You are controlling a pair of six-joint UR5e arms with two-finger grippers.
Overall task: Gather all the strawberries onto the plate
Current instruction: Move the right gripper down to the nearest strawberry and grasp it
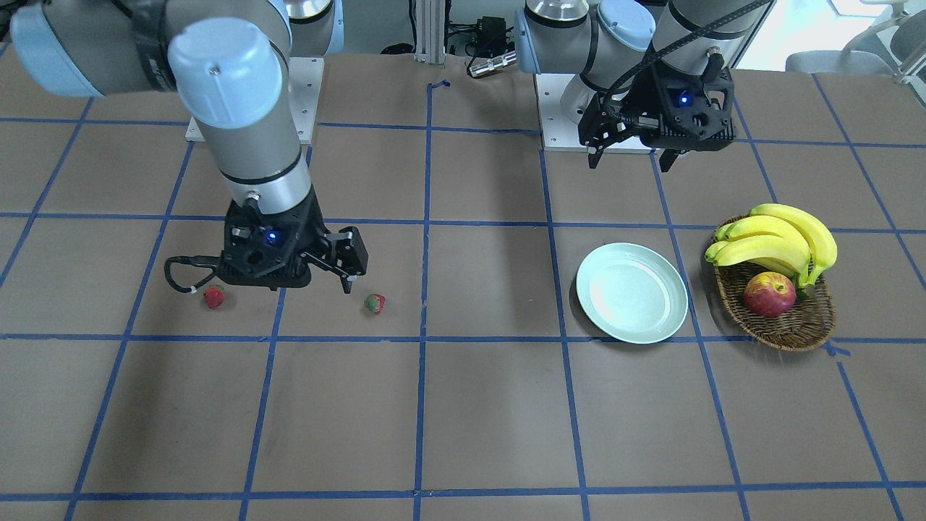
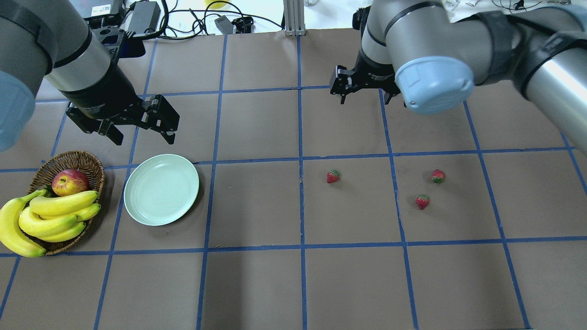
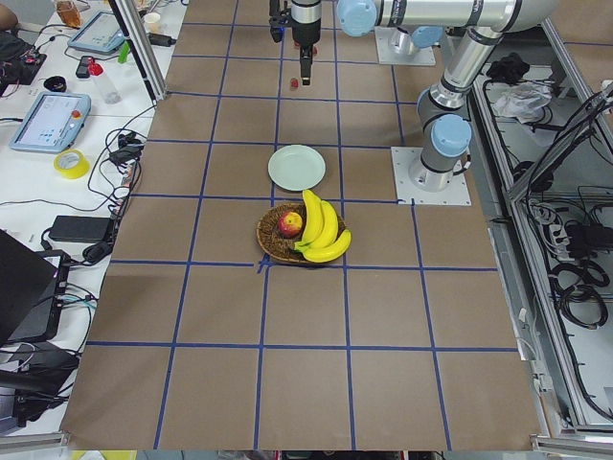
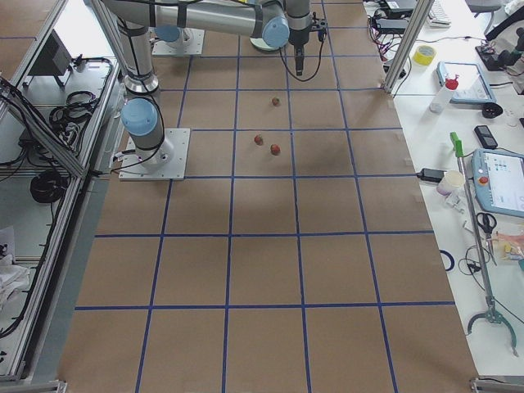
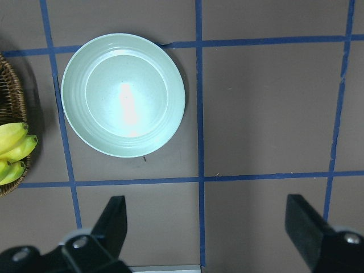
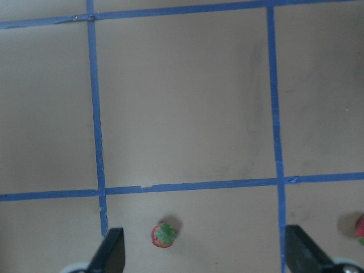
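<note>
Red strawberries (image 2: 333, 176) lie off plate (image 2: 161, 189) | right gripper (image 2: 365, 97), left gripper (image 2: 143, 137) agape, empty | step: first reach | next: right drops over berry nearest plate

In the front-facing view one strawberry (image 2: 422, 202) is hidden behind the right hand (image 1: 273, 278), another strawberry (image 6: 360, 230) is cut off by the right wrist view's edge, and the basket (image 5: 9, 91) by the left wrist view's.

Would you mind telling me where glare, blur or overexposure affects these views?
Left wrist view: a bright glare streak crosses the middle of the plate. Right wrist view: soft overall, with the strawberry and tape lines slightly blurred. Front-facing view: the background at top right is blown out white. Overhead view: sharp.
</note>
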